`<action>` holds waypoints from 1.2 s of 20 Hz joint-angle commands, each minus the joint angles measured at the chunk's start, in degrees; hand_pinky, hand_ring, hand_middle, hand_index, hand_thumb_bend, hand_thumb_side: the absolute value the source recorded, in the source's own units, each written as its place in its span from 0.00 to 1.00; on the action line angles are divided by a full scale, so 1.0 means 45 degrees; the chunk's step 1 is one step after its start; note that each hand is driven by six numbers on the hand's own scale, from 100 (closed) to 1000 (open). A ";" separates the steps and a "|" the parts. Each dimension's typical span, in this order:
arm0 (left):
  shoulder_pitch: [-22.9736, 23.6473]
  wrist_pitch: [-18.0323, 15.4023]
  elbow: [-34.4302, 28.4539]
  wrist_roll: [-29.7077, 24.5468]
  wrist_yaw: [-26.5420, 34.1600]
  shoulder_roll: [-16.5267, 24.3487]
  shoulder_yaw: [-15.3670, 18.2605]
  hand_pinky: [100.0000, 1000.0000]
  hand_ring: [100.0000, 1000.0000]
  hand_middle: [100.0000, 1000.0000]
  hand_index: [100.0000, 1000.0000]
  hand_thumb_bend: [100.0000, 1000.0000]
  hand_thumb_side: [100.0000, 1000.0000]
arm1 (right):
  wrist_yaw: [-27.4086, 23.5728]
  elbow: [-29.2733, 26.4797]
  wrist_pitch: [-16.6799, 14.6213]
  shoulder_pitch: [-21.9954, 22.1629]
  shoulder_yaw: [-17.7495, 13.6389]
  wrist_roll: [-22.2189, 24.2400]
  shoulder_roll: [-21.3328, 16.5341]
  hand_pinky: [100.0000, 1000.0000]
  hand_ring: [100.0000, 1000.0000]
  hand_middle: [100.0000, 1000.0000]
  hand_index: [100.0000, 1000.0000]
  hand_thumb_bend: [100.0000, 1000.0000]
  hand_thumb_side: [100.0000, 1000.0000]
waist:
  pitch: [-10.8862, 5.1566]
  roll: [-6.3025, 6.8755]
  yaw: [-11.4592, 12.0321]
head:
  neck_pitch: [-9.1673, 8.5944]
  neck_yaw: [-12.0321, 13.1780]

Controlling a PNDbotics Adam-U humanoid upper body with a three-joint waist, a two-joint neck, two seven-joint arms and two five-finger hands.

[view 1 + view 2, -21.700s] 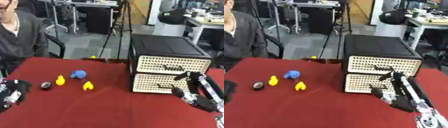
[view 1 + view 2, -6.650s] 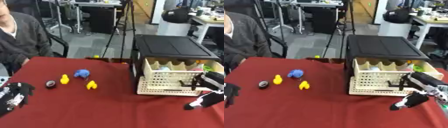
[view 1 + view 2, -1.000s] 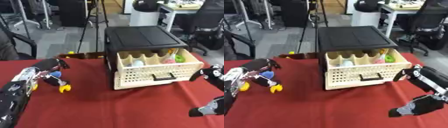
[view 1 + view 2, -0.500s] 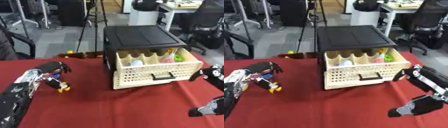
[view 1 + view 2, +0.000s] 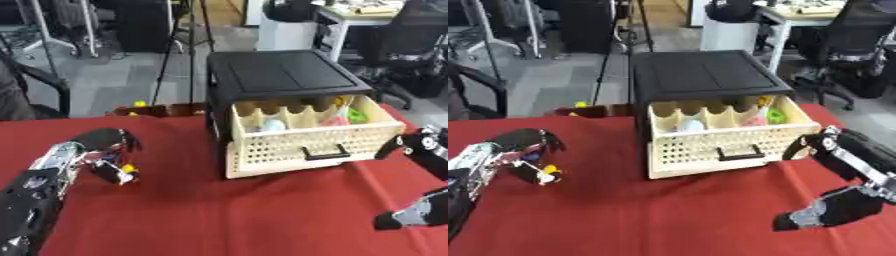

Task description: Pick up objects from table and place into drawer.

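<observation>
Left eye view: the left hand (image 5: 101, 150) reaches over the red table (image 5: 219, 215) at the left, its fingers curled down around a small yellow toy (image 5: 128, 169) that sits on the cloth just beside them; whether the toy is lifted clear cannot be told. Something blue shows faintly under the palm, too small to identify. To the right stands the black cabinet (image 5: 280, 75), its cream perforated drawer (image 5: 315, 142) pulled open toward the near side and already holding several small coloured things. The right hand (image 5: 824, 212) is held well above the table at the near right, well apart from the drawer; its finger posture cannot be told. The step in hand appears to be securing the toy; done well, the fingers should close fully before lifting, then travel right and over the drawer's front wall before release.
</observation>
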 commanded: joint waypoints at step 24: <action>0.0163 0.0493 0.0304 0.0098 0.0997 -0.0062 0.0016 0.00 0.13 0.39 0.67 0.00 0.16 | 0.0138 0.0064 -0.0123 -0.0238 -0.0140 -0.0057 -0.0094 0.04 0.00 0.00 0.65 1.00 0.50 | -0.0098 -0.0045 0.0051 | -0.0001 -0.0121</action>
